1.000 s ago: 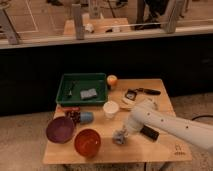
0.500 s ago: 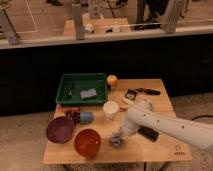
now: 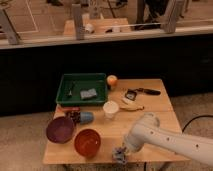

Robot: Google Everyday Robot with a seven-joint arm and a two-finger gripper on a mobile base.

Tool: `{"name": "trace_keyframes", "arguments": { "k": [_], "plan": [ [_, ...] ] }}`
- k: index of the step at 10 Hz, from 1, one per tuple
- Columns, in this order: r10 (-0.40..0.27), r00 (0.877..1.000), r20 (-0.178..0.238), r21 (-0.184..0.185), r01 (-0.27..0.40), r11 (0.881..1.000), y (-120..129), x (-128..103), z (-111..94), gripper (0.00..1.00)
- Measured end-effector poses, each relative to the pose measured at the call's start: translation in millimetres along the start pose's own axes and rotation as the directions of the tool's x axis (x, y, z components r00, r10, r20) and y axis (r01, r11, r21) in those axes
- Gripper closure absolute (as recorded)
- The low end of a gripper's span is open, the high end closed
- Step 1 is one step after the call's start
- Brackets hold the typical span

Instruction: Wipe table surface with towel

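My white arm reaches in from the lower right, and my gripper [image 3: 120, 153] is down at the front edge of the wooden table [image 3: 150, 117], just right of the orange bowl [image 3: 87, 142]. A small grey crumpled bundle that looks like the towel [image 3: 118, 156] sits at the gripper's tip against the table surface. I cannot separate the gripper from the bundle.
A green tray [image 3: 65, 95] holding a grey sponge [image 3: 89, 93] stands at the back left. A round orange object [image 3: 112, 80], white cup [image 3: 110, 108], banana [image 3: 131, 105], black tools [image 3: 148, 91], blue cup [image 3: 86, 117] and purple bowl [image 3: 60, 129] are spread over the table.
My gripper with the grey bundle has slid from the table's middle toward the front edge, ending next to the orange bowl. The other objects have not moved.
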Motion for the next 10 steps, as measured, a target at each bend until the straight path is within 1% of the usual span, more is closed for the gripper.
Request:
{"name": "trace_keyframes", "arguments": {
  "k": [2,3,4,5,7,10],
  "plan": [
    [0.037,0.999,-0.003,-0.001,-0.037,0.999,18,25,-4,1.0],
    [0.068,0.998,-0.008,-0.004,-0.068,0.998,25,40,-5,1.0],
    [0.107,0.994,-0.006,-0.004,-0.107,0.994,27,54,-4,1.0],
    [0.125,0.992,-0.009,-0.002,-0.125,0.992,25,64,-4,1.0],
    [0.132,0.991,-0.01,0.004,-0.132,0.991,23,68,-6,1.0],
    [0.133,0.991,-0.012,0.0,-0.133,0.991,24,69,-7,1.0]
  ]
}}
